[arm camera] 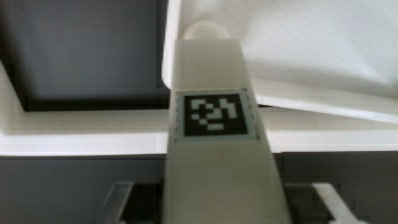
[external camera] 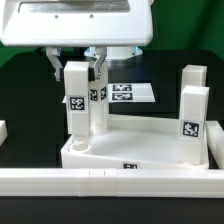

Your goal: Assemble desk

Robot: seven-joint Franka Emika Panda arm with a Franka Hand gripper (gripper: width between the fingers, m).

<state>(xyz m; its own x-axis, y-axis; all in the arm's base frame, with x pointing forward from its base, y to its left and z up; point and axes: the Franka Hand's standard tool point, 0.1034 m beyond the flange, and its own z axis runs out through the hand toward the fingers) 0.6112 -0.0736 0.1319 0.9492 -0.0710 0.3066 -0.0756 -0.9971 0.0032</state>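
My claw (external camera: 84,62) hangs over the tabletop (external camera: 140,145), its jaws partly closed on the upper end of one leg (external camera: 76,105). One finger (external camera: 52,62) presses the side of that leg facing the exterior view's left, and the other sits on the side facing that view's right. The leg I hold stands upright at the tabletop's corner nearest the exterior view's left, its lower end down at the tray floor by a round socket (external camera: 81,148); I cannot tell whether it is seated. In the wrist view the same leg (arm camera: 217,150) runs away from my camera, its tag (arm camera: 215,113) facing me, with the tabletop's raised rim (arm camera: 107,118) beyond it.

A second leg (external camera: 98,108) stands just behind the held one. Two more legs (external camera: 193,105) stand at the tabletop's opposite end. The marker board (external camera: 133,93) lies flat on the dark surface (external camera: 25,95) beyond the tabletop. A long white rail (external camera: 110,180) runs along the tabletop's near side.
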